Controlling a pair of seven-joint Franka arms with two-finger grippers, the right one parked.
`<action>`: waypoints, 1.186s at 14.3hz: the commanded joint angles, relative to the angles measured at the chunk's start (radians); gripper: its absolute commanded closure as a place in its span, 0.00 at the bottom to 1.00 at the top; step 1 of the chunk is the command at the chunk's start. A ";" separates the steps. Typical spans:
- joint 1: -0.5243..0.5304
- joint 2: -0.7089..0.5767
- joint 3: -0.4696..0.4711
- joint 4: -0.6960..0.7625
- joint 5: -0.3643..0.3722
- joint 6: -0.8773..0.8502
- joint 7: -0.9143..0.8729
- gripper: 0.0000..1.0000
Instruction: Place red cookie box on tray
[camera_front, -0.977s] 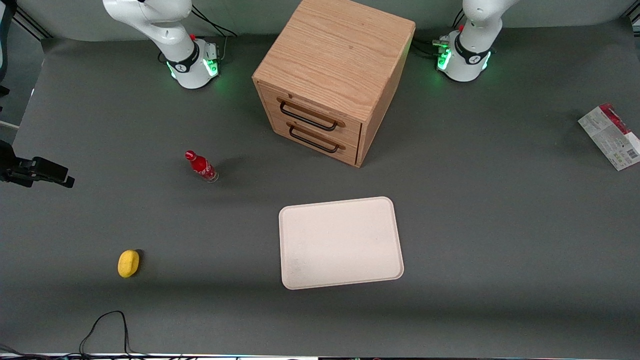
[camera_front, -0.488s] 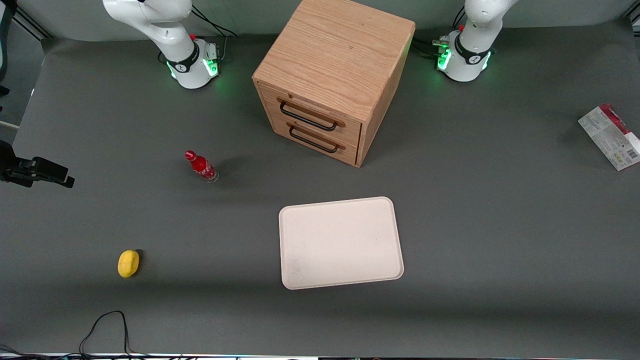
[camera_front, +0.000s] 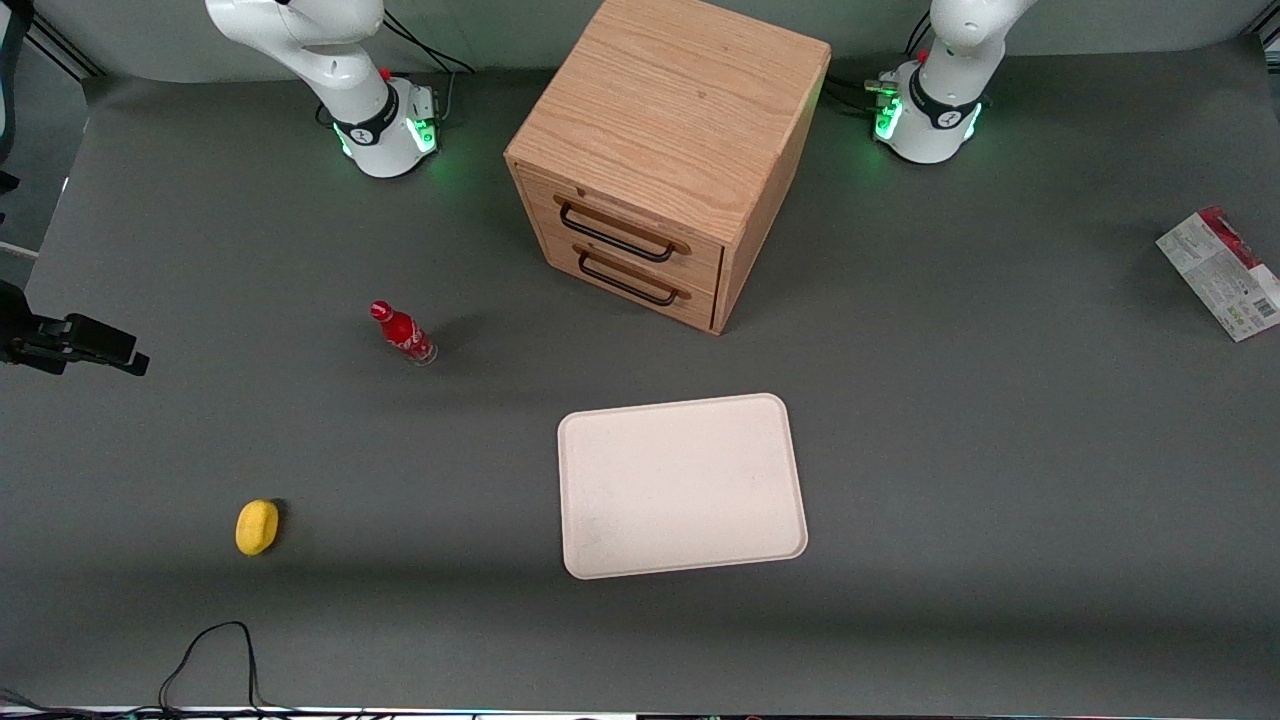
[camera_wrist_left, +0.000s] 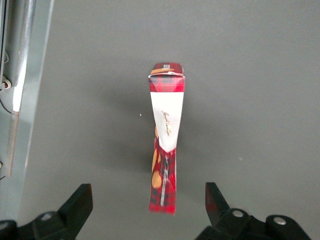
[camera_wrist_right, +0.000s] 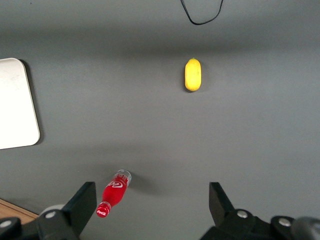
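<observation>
1. Red plaid on its narrow edge, the red cookie box (camera_wrist_left: 165, 150) stands on that thin side directly under my gripper (camera_wrist_left: 148, 202), whose fingers are spread wide apart and empty, one on each side of the carton's line.
2. I judge I hover above it so that a straight descent lets me pinch the broad faces.
3. From the front, the box (camera_front: 1220, 272) sits at the working arm's end of the table, well apart from the cream tray (camera_front: 683, 485), which lies nearer the camera than the wooden cabinet (camera_front: 668, 155).
4. Dark grey matting (camera_front: 1000, 450) covers the table; a small red bottle (camera_front: 402, 333) and a lemon (camera_front: 257, 527) lie toward the parked arm's end.
</observation>
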 joint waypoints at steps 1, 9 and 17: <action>0.021 -0.021 -0.004 -0.146 0.002 0.186 -0.016 0.00; 0.043 0.089 -0.005 -0.176 -0.025 0.327 -0.034 0.01; 0.035 0.097 -0.005 -0.176 -0.025 0.327 -0.039 1.00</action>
